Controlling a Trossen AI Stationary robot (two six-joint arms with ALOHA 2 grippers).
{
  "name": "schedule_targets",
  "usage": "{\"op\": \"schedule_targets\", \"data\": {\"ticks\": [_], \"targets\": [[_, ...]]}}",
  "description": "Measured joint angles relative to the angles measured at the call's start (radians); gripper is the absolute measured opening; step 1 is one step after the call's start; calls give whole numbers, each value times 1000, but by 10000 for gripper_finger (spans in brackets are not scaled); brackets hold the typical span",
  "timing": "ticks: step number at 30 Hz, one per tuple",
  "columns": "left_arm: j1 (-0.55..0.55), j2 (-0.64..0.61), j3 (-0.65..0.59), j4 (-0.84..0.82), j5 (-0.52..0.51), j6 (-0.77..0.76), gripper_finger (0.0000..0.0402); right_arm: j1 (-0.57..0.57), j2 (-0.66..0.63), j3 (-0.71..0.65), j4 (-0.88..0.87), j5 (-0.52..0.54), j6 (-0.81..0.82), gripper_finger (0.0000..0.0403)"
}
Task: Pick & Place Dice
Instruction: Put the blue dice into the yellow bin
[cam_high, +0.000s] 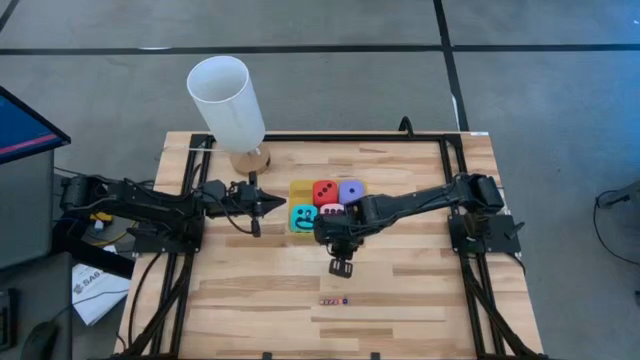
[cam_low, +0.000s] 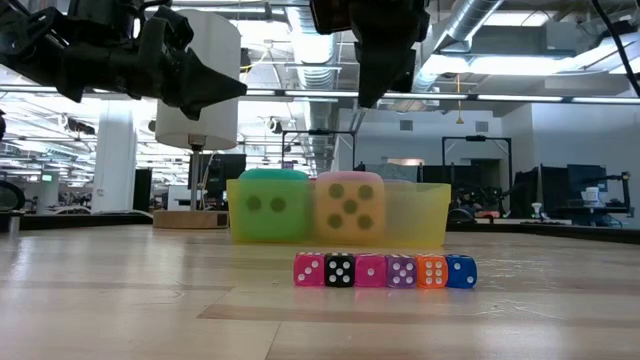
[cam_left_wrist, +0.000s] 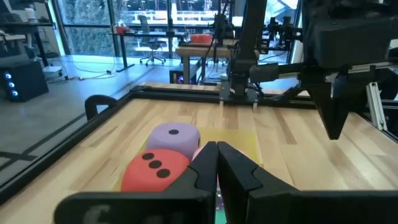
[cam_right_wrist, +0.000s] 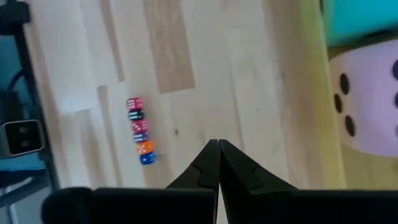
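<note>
Four soft dice sit in a shallow yellow tray (cam_high: 299, 187) at mid-table: red (cam_high: 325, 190) and purple (cam_high: 351, 189) on the far side, cyan (cam_high: 302, 217) and pink (cam_high: 332, 211) on the near side. My left gripper (cam_high: 281, 207) hovers shut, level, just left of the tray, its tip (cam_left_wrist: 215, 152) just left of the red die (cam_left_wrist: 155, 169) and the cyan die. My right gripper (cam_high: 341, 267) hangs shut above the table on the tray's near side, pointing steeply down (cam_right_wrist: 218, 146), with the pink die (cam_right_wrist: 373, 106) beside it. Neither touches a die.
A row of tiny dice (cam_high: 334, 300) lies near the table's front edge (cam_low: 385, 270). A white cylinder (cam_high: 228, 100) on a round wooden base (cam_high: 250, 158) stands at the far left. A black frame rail (cam_high: 330, 139) runs around the table. Bare wood lies in front of the tray.
</note>
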Motion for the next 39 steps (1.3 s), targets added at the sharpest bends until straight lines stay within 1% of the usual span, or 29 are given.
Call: {"op": "schedule_targets", "data": {"ticks": [4, 8, 14, 18, 23, 28, 30, 33, 39], "targets": [[0, 0, 0, -13, 0, 0, 0, -8, 0, 0, 0, -66, -14, 0], [0, 0, 0, -6, 0, 0, 0, -12, 0, 0, 0, -101, -15, 0], [0, 0, 0, -1, 0, 9, 0, -12, 0, 0, 0, -104, -15, 0], [0, 0, 0, 7, 0, 102, 0, -12, 0, 0, 2, -99, -10, 0], [0, 0, 0, 10, 0, 129, 0, -12, 0, 0, 7, -89, -7, 0], [0, 0, 0, 22, 0, 130, 0, -1, 0, 0, 6, 22, 34, 0], [0, 0, 0, 16, 0, 129, 0, 8, 0, 0, 4, 50, 33, 0], [0, 0, 0, 5, 0, 129, 0, 24, 0, 0, -19, 70, -11, 0], [0, 0, 0, 25, 0, 129, 0, 44, 0, 0, -40, 172, -44, 0]]}}
